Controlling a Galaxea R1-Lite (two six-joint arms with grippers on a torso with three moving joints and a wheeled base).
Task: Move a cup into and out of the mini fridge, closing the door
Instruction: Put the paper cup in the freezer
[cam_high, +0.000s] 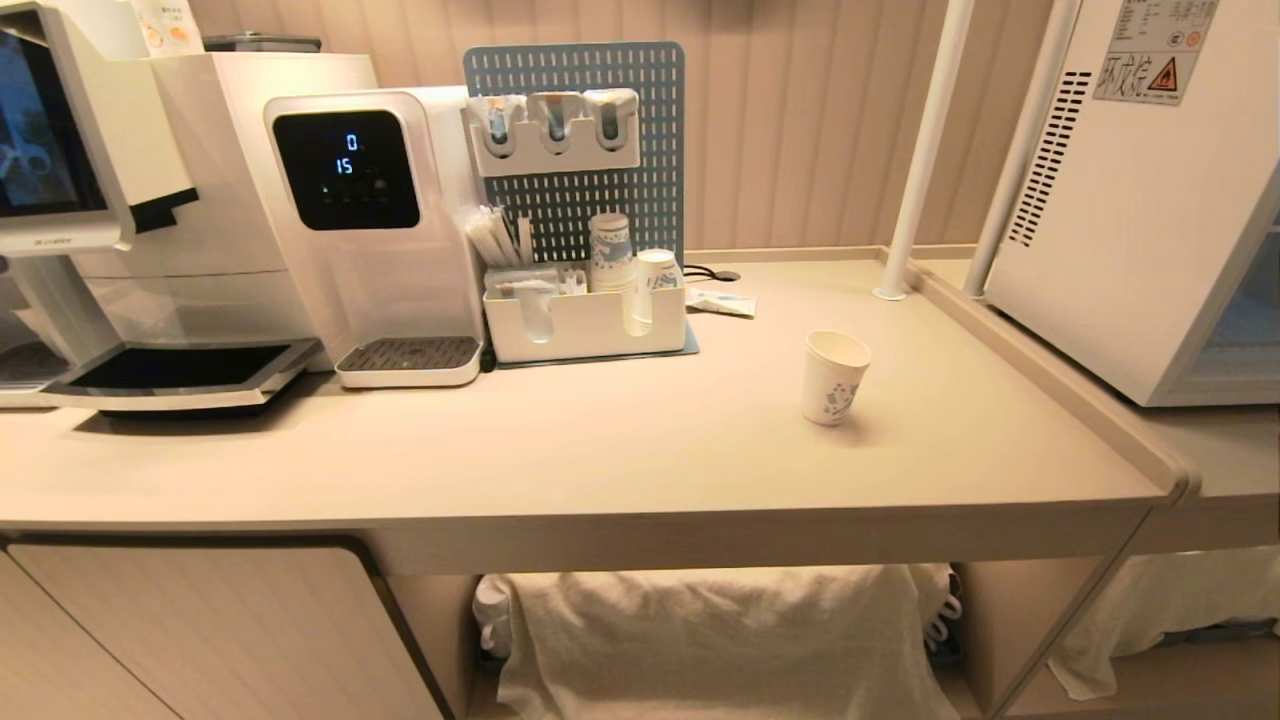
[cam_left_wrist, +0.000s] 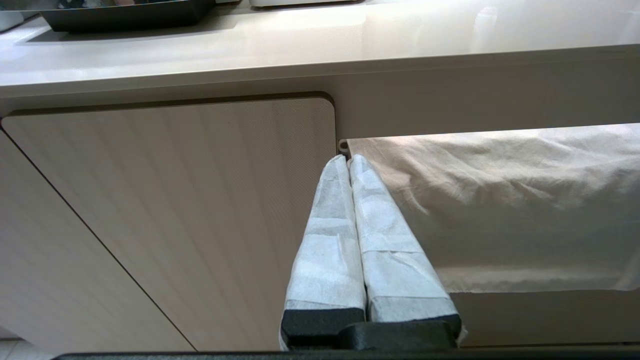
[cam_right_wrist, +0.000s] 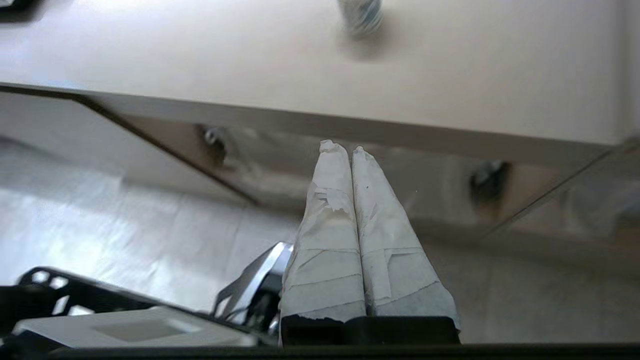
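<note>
So there's one loose cup (cam_high: 835, 376) standing upright on the counter (cam_high: 600, 450), well left of the one mini fridge (cam_high: 1130, 200), plus two nested stacks of cups (cam_high: 609, 252) in the white organizer (cam_high: 585, 325). Two grippers: left gripper (cam_left_wrist: 348, 161) points at the cabinet door (cam_left_wrist: 175, 210) below the counter, fingers pressed together, holding nothing. Right gripper (cam_right_wrist: 344, 149) sits below the counter edge, also pinched together and empty.

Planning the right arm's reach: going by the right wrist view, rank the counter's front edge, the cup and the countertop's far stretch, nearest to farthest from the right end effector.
1. Counter's front edge: just beyond the shut right end effector, which sits below counter level.
2. The cup: standing on the countertop, past that edge.
3. Countertop's far stretch: behind and beside the cup.
</note>
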